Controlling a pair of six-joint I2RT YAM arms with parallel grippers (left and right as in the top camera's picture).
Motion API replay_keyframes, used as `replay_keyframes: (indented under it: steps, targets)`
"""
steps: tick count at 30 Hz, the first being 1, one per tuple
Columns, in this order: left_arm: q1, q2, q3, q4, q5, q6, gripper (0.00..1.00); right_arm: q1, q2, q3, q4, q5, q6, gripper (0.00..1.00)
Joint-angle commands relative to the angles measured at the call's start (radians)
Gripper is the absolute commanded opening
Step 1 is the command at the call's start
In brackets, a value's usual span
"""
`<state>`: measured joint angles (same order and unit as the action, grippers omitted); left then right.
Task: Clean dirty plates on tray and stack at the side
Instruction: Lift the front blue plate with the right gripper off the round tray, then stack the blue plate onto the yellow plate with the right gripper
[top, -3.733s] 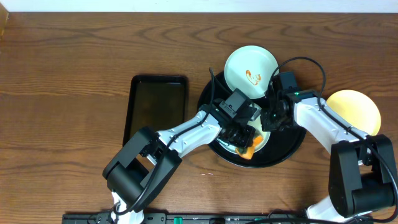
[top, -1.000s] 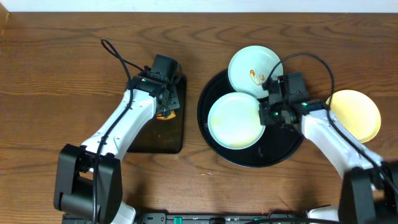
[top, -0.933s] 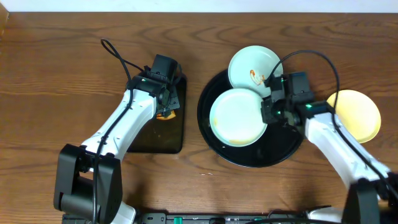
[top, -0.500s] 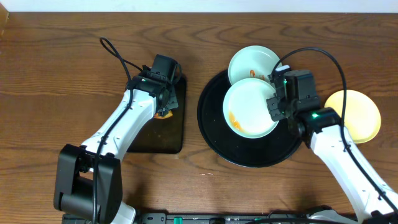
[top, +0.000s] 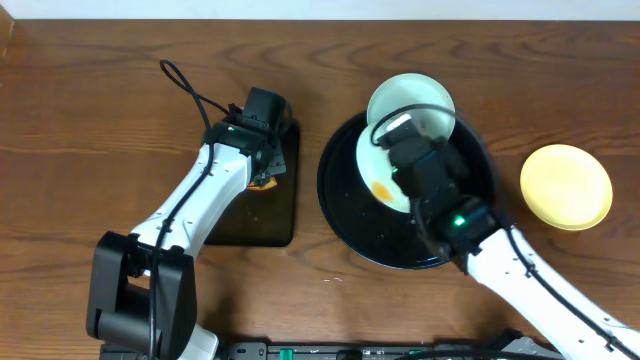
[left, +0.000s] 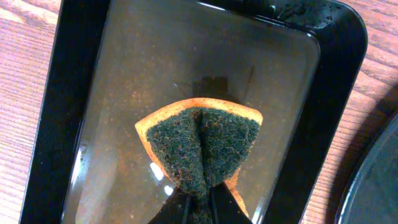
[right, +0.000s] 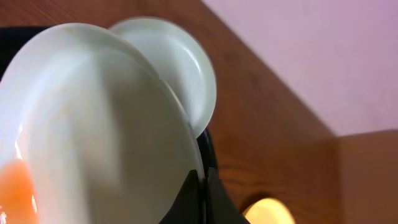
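Observation:
My right gripper (top: 408, 165) is shut on the rim of a mint-blue plate (top: 373, 168), holding it tilted above the round black tray (top: 340, 215). The plate carries an orange smear (top: 381, 189). In the right wrist view the fingers (right: 202, 180) pinch this plate's (right: 93, 124) edge. A second mint-blue plate (top: 410, 95) leans on the tray's far rim; it also shows in the right wrist view (right: 183, 62). The yellow plate (top: 566, 186) lies on the tabletop at the right. My left gripper (left: 200, 200) is shut on a green and orange sponge (left: 202, 146).
The sponge hangs over a rectangular black tray (top: 225, 225) left of the round one; its floor looks wet in the left wrist view (left: 311, 124). The round tray's rim shows at that view's lower right corner (left: 380, 180). Wood-grain tabletop surrounds both trays.
My right arm lifted the mint-blue plate off the round tray, tilted it and carried it up toward the overhead camera. My left arm moved from the round tray to the rectangular tray with the sponge.

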<state>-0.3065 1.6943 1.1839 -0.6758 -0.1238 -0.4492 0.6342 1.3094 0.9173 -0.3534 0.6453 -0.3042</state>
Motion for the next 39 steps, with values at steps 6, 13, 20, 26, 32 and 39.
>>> replay_keyframes:
  steps: [6, 13, 20, 26, 32, 39]
  targets:
    - [0.003, 0.001, -0.002, 0.0, -0.024, -0.013, 0.08, 0.119, -0.016, 0.017, 0.032, 0.238, -0.042, 0.01]
    - [0.003, 0.001, -0.002, 0.003, -0.024, -0.013, 0.08, 0.103, -0.016, 0.017, 0.032, 0.245, 0.01, 0.01]
    - [0.003, 0.001, -0.002, 0.002, -0.024, -0.013, 0.08, -0.064, -0.015, 0.016, -0.052, 0.132, 0.333, 0.01]
    - [0.003, 0.001, -0.002, 0.002, -0.024, -0.013, 0.08, -0.338, -0.013, 0.016, -0.101, -0.129, 0.557, 0.01]
    - [0.003, 0.001, -0.002, -0.002, -0.023, -0.013, 0.08, -0.639, -0.012, 0.016, -0.11, -0.288, 0.672, 0.01]
    - [0.003, 0.001, -0.002, -0.003, -0.023, -0.013, 0.08, -0.974, 0.05, 0.016, -0.11, -0.458, 0.708, 0.01]
